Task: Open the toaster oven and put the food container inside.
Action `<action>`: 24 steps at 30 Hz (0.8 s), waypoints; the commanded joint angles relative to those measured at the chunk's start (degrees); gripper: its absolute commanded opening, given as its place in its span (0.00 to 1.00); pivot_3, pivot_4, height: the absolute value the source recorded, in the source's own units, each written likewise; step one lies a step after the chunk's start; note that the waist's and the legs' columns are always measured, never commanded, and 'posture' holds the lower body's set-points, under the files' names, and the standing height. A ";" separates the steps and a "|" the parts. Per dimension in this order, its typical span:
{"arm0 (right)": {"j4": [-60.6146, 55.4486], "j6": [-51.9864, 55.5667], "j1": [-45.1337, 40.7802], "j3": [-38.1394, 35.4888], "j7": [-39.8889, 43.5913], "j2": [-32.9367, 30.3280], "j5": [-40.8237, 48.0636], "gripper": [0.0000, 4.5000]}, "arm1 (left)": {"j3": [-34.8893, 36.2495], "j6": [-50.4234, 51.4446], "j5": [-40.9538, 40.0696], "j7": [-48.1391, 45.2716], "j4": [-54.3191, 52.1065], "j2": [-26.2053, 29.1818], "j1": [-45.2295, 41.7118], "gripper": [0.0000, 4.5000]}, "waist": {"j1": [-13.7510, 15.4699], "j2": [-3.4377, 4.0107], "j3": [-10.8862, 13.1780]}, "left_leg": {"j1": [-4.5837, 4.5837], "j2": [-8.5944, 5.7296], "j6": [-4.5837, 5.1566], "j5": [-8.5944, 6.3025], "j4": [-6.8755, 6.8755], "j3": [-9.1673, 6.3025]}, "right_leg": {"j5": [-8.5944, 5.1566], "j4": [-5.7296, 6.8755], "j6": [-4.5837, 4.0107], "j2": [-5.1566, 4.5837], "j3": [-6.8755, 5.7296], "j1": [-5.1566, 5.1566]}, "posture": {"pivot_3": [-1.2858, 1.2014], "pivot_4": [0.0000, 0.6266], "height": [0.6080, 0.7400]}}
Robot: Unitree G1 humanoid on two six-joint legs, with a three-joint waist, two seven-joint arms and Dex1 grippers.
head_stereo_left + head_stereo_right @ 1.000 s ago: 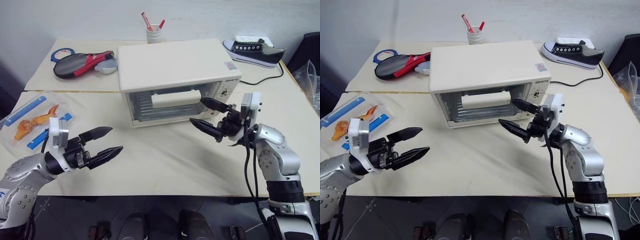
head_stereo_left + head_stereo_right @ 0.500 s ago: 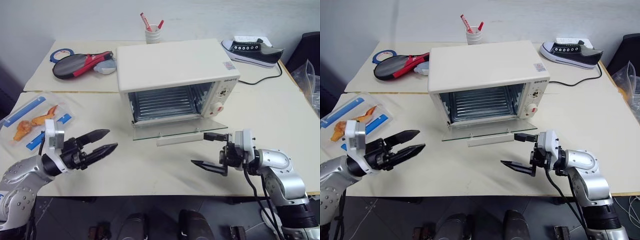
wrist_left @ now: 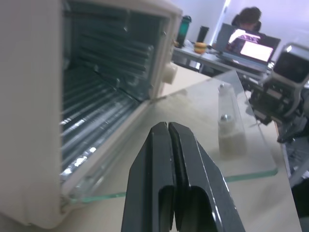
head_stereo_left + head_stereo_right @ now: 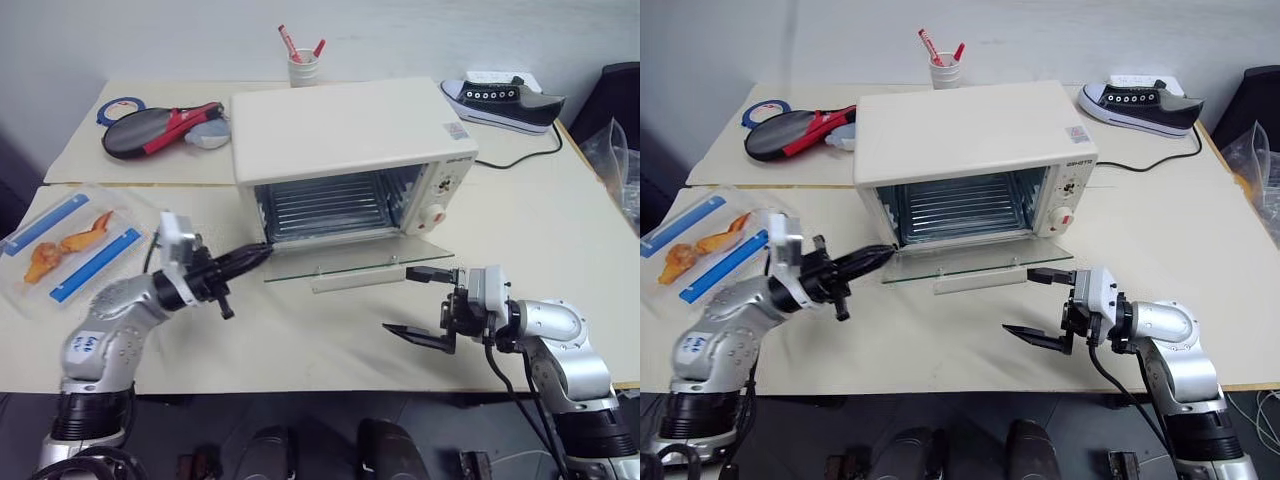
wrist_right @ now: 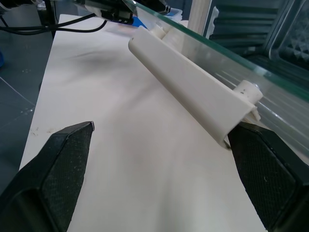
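The oven is sitting mid-surface w/ its glass door partly open and tilted, white handle along the door's front edge, wire rack showing inside. The container is lying at the surface's left edge, well apart from the oven, blue clips on both sides and orange-brown food between them. The L gripper is pointing at the oven's lower left front corner, fingers pressed together on nothing, tips just beside the door's hinge end; touching or not can't be told. The R gripper is hovering in front of the door's right end, fingers spread wide, one finger close by the handle's end, nothing between them. Behind the oven: a cup w/ red pens, a paddle and tape roll back left, a black sneaker back right. In the L wrist view, a person is sitting at a laptop in the bkgd.
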 commanded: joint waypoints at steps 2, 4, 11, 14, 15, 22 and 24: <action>-2.45 -2.41 4.03 -3.50 -1.63 -1.67 -0.03 1.00 | -1.68 -2.93 3.10 -0.75 0.95 -1.12 -0.47 0.01 | 0.27 -0.01 0.01 | 0.00 0.03 0.00 0.00 0.03 0.00 | 0.00 0.00 0.00 -0.02 0.02 0.01 | 0.52 0.24 1.00; -3.75 -4.85 11.45 -7.69 -2.72 -2.19 -0.71 1.00 | -4.51 -4.95 6.47 -1.27 1.55 -1.40 0.10 0.01 | 1.03 -0.01 0.00 | 0.00 0.01 0.03 0.00 0.08 0.00 | 0.01 0.02 0.01 -0.07 0.03 0.03 | 0.52 0.24 1.00; -2.85 -10.19 27.91 -18.46 -8.11 -1.29 -2.47 1.00 | -7.88 -6.66 14.18 1.34 4.89 -1.73 1.44 0.01 | 1.53 -0.02 0.00 | 0.05 -0.05 0.13 -0.04 0.06 0.14 | 0.06 -0.07 0.10 -0.10 0.16 0.07 | 0.52 0.24 1.00; -3.53 -9.77 29.26 -21.27 -10.06 -1.32 -1.02 1.00 | -9.08 -7.85 16.00 1.02 4.97 -2.00 2.66 0.01 | 1.00 -0.01 0.00 | 0.23 0.04 0.14 -0.05 0.04 0.30 | 0.06 -0.01 0.10 -0.07 0.37 0.04 | 0.52 0.24 1.00; -3.90 -9.08 29.13 -21.71 -10.36 -1.48 -0.21 1.00 | -9.39 -8.46 16.63 0.82 4.98 -1.86 3.11 0.01 | 1.00 0.01 -0.01 | 0.29 0.07 0.11 -0.06 0.01 0.31 | 0.06 -0.01 0.10 -0.07 0.41 0.04 | 0.52 0.24 1.00; -9.31 2.16 17.42 -15.60 -9.25 -3.89 8.22 1.00 | 0.55 -7.82 9.50 2.44 -1.14 -1.60 11.28 0.20 | 0.26 0.07 -0.05 | 0.36 0.15 0.11 -0.10 -0.04 0.40 | 0.05 0.08 0.09 -0.06 0.56 0.02 | 0.52 0.24 1.00; -10.18 3.63 12.92 -12.39 -8.77 -3.60 8.64 1.00 | 8.08 -7.29 5.26 4.44 -4.80 -1.54 16.34 0.33 | -0.29 0.03 -0.02 | 0.33 0.28 0.05 -0.14 -0.04 0.39 | 0.03 0.07 0.04 -0.04 0.54 -0.01 | 0.52 0.24 1.00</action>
